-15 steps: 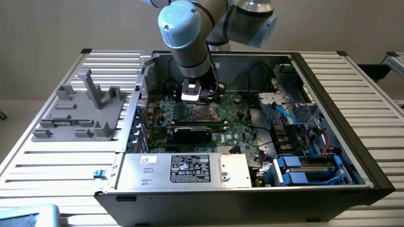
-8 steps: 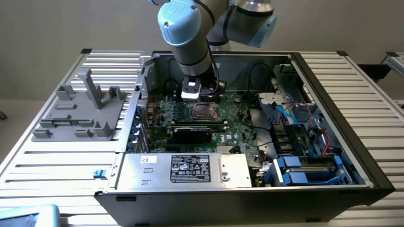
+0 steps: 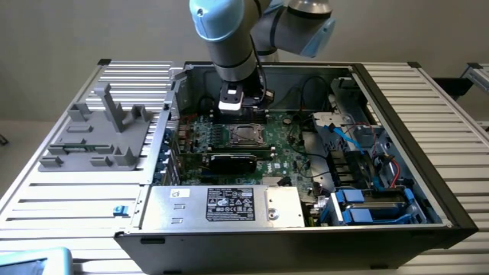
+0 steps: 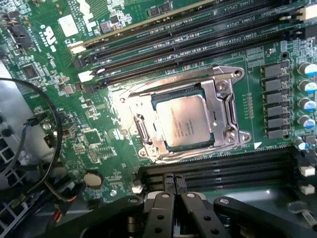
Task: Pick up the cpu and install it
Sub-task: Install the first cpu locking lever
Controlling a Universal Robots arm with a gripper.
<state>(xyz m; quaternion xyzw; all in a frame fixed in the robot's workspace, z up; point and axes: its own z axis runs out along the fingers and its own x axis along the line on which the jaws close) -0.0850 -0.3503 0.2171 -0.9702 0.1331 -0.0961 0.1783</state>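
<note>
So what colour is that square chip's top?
Shiny silver-beige metal; the cpu shows best in the wrist view.

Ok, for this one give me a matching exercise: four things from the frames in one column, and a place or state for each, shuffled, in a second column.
Things
1. cpu
2. gripper
3. grey plastic fixture
4. computer case

Places or states
A. standing on the slatted table, outside the case, at the exterior view's left
B. lying in the metal-framed socket on the motherboard
C. open on top, boards and cables exposed
D. shut, empty, above the motherboard

Pairs: 1-B, 2-D, 3-A, 4-C
</note>
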